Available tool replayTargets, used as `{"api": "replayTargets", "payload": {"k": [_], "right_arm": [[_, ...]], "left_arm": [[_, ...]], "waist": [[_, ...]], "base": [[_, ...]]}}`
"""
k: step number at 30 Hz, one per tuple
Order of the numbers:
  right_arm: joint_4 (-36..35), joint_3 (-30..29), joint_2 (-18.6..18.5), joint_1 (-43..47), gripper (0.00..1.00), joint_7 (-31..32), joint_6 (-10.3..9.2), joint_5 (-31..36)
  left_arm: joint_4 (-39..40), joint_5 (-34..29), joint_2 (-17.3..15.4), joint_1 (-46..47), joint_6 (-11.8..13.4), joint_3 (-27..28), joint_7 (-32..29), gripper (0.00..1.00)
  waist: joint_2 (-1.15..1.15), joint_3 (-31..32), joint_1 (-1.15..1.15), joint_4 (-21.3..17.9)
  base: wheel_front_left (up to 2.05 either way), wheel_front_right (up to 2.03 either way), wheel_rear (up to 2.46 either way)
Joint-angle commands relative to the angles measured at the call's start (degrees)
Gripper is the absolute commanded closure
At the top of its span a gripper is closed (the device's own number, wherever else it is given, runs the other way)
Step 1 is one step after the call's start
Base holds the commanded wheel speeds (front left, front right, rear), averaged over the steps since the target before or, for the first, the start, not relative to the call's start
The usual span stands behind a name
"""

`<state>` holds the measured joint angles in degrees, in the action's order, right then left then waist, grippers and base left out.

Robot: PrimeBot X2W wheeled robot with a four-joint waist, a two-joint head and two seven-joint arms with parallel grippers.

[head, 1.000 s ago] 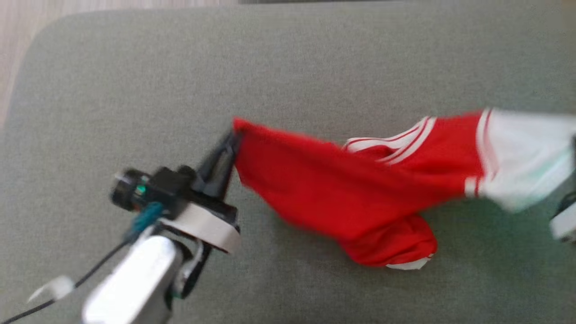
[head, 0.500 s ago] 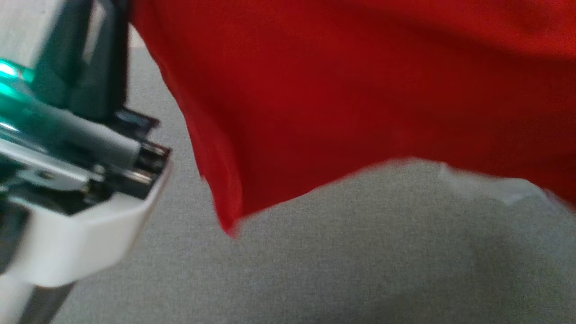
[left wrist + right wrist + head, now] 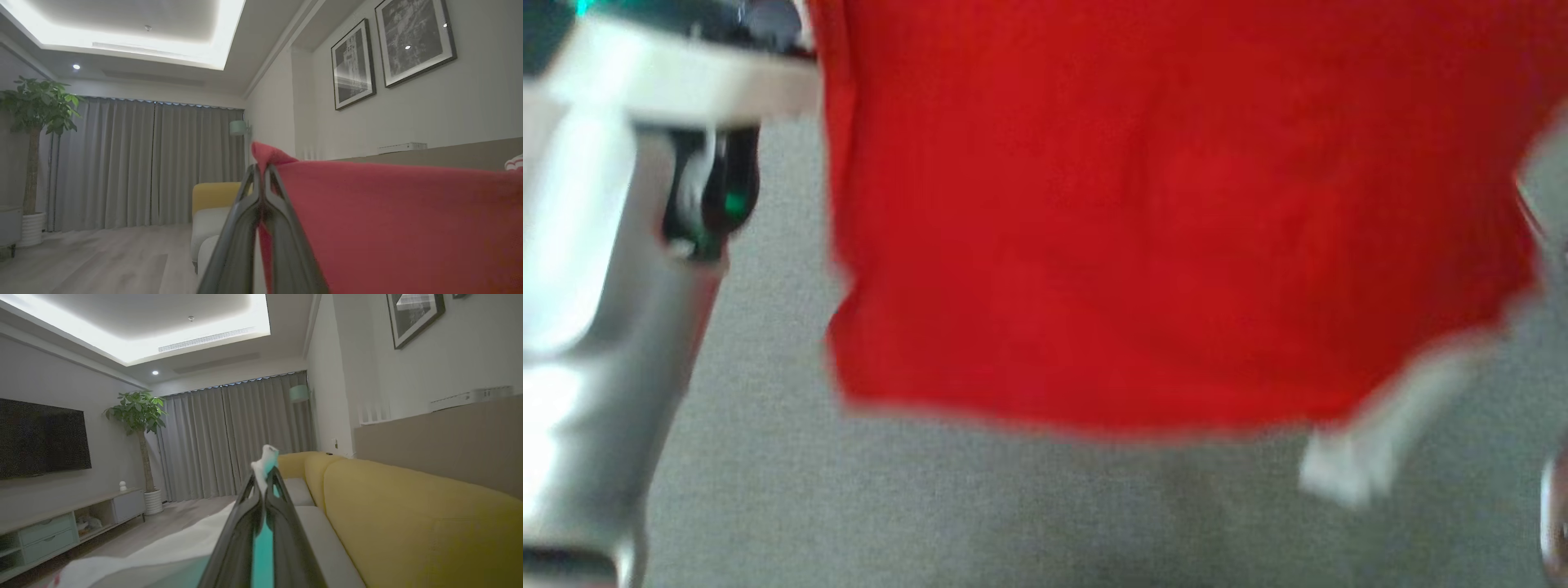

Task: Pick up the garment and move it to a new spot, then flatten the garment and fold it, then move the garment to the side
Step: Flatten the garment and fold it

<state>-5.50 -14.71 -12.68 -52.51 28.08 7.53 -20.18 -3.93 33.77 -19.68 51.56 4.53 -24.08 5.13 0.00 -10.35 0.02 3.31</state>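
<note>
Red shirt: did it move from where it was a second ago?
Yes, up. The red shirt lay low on the grey cushion; now the left hand and the right hand hold it hanging above that cushion.

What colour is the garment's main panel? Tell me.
Red; the garment shows best in the head view.

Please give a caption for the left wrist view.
Left tool pinches a corner of the red garment; curtains and yellow sofa behind.

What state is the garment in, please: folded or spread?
Spread: the garment hangs as one broad sheet between the left gripper and right gripper.
</note>
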Motion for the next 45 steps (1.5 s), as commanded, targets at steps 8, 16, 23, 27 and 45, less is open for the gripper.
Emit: {"api": "replayTargets", "payload": {"k": [8,16,23,27,45], "right_arm": [[17.45,6.88,4.11,-14.92,1.0,-13.5,-0.04,1.33],[38.38,14.47,7.66,-9.61,1.0,-18.42,-0.04,0.31],[51.38,20.43,9.18,4.09,1.0,-22.55,-0.04,-4.1],[51.37,21.79,9.04,11.65,1.0,-26.6,-0.04,-7.19],[-11.37,10.87,8.91,58.12,1.0,-9.68,-0.04,-1.43]], "left_arm": [[-26.08,2.58,3.42,16.12,-6.87,6.76,9.3,1.0],[-49.47,3.49,7.8,13.26,-10.21,6.68,9.77,1.0],[-63.01,5.31,13.07,5.26,-11.8,3.54,9.19,1.0],[-62.69,6.4,13.92,0.64,-11.97,3.0,9.72,1.0],[-15.88,-1.96,4.79,-34.75,-5.51,12.75,6.18,1.0]], "waist": [[0.0,-0.63,-0.02,-2.46],[0.0,-2.88,-0.02,-4.61],[0.0,-6.01,-0.02,-3.79],[0.0,-6.72,-0.02,-3.15],[0.0,-1.17,-0.02,-2.1]], "base": [[0.0,0.0,0.0],[0.0,0.0,0.0],[0.0,0.0,0.0],[0.0,0.0,0.0],[0.0,0.0,0.0]]}}
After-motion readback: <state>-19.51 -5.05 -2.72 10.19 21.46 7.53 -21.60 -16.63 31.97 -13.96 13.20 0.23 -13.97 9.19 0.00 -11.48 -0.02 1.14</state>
